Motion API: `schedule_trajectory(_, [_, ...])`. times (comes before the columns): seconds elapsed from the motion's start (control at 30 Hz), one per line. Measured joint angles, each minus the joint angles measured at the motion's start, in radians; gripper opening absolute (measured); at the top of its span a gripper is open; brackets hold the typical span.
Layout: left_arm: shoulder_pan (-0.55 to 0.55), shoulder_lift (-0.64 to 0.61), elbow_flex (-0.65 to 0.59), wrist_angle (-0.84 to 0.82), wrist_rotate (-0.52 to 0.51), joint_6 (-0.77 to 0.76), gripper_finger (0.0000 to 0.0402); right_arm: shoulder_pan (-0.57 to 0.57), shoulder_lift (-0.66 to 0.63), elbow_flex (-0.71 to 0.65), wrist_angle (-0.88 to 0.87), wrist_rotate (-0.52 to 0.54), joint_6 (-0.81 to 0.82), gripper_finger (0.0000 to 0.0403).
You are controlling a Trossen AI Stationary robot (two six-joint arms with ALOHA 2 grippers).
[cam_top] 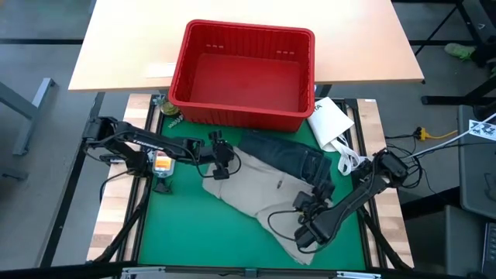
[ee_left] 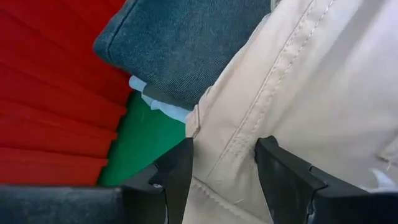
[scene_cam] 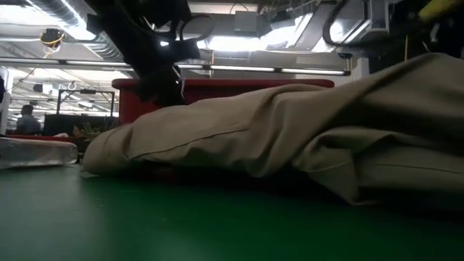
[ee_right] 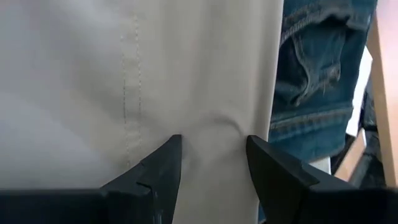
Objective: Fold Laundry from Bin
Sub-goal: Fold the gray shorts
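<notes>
Tan khaki trousers (cam_top: 263, 190) lie crumpled on the green mat (cam_top: 178, 232), in front of the red bin (cam_top: 244, 74). Dark blue jeans (cam_top: 287, 155) lie partly under their far side. My left gripper (cam_top: 221, 164) is at the trousers' left end and open over the cloth. My right gripper (cam_top: 304, 205) is at their right near part, also open over the cloth. A scrap of light blue cloth (ee_left: 155, 102) peeks out under the jeans (ee_left: 186, 43). The low view shows the trousers (scene_cam: 275, 130) heaped on the mat. My left gripper (ee_left: 224, 168) stands at the trousers' stitched edge (ee_left: 227, 146) with its two fingers apart, slanting down from the table's left. The cloth around it rests on the mat. My right gripper (ee_right: 214, 162) stands open at tan cloth beside a seam (ee_right: 211, 134), slanting down. The cloth puckers between the fingers; how many layers, I cannot tell.
The bin stands at the mat's far edge, close behind the garments, its red wall (ee_left: 50, 93) just beyond my left gripper. A white packet (cam_top: 329, 120) lies to the bin's right. Bare green mat shows along the left and near sides.
</notes>
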Motion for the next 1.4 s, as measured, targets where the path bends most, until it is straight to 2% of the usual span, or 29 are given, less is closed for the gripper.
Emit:
schedule_trajectory(0.2, [0.014, 0.006, 0.002, -0.001, 0.0, 0.0, 0.0169, 0.0, 0.0, 0.001, -0.035, -0.021, 0.011, 0.0184])
schedule_trajectory(0.4, [0.015, 0.005, 0.002, -0.01, -0.009, 0.001, 0.0169, 0.001, 0.0, 0.082, -0.096, -0.052, 0.005, 0.0184])
schedule_trajectory(0.73, [0.01, -0.003, 0.0, -0.013, -0.028, 0.001, 0.0169, 0.001, 0.0, 0.194, -0.095, -0.051, -0.05, 0.0184])
schedule_trajectory(1.07, [-0.01, -0.159, -0.001, -0.006, -0.059, 0.001, 0.0169, 0.001, 0.0, 0.314, -0.091, -0.043, -0.052, 0.0184])
schedule_trajectory(1.3, [-0.083, -0.245, -0.001, -0.026, -0.027, -0.018, 0.0169, 0.015, 0.0, 0.343, 0.099, 0.0, -0.129, 0.0184])
schedule_trajectory(1.4, [-0.13, -0.254, -0.001, -0.049, 0.072, -0.053, 0.0169, 0.036, 0.006, 0.343, 0.235, 0.028, -0.187, 0.0184])
